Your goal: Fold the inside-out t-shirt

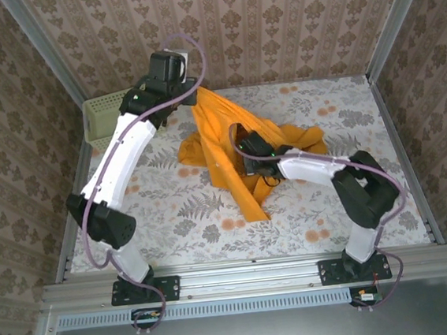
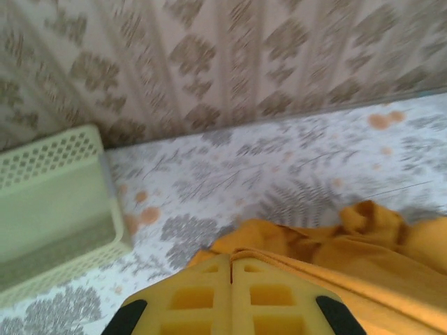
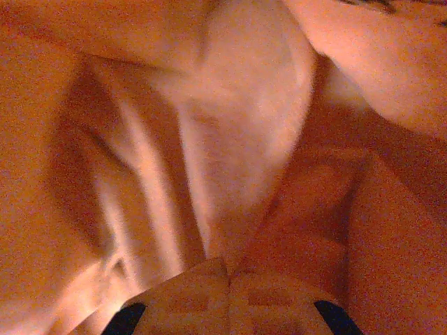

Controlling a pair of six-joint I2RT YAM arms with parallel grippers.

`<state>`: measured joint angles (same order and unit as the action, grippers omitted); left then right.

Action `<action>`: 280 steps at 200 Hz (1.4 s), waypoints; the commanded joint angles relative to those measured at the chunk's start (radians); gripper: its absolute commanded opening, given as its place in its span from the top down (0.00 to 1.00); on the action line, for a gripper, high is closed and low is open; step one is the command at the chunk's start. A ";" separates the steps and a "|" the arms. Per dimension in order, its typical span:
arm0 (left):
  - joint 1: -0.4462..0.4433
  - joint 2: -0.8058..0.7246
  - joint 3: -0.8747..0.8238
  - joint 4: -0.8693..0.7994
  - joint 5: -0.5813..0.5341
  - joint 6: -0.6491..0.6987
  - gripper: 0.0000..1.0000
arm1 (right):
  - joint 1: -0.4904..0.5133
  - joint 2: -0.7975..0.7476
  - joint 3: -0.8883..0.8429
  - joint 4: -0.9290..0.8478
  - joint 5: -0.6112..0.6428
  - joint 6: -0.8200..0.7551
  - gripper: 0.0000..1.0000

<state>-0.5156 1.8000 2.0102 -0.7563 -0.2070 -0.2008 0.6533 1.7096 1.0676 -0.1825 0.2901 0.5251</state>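
Left pincer (image 2: 231, 260) and right pincer (image 3: 229, 269) each pinch t-shirt (image 1: 224, 136); basket (image 1: 102, 117) crowds table (image 1: 177, 219) far-left.

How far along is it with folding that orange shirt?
Nothing looks folded yet: the t-shirt lies crumpled, one end raised. In hand: the left tool is shut on its far end, and the right tool is shut on cloth near its middle. To do: spreading it flat and every fold.
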 commanded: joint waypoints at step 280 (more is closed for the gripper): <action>-0.156 -0.064 -0.729 0.323 0.511 -0.047 0.32 | 0.017 -0.403 -0.469 0.312 -0.255 0.089 0.66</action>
<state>-0.6674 1.6451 1.3090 -0.5014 0.2203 -0.2241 0.6708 1.2655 0.5686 0.1284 0.0788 0.5930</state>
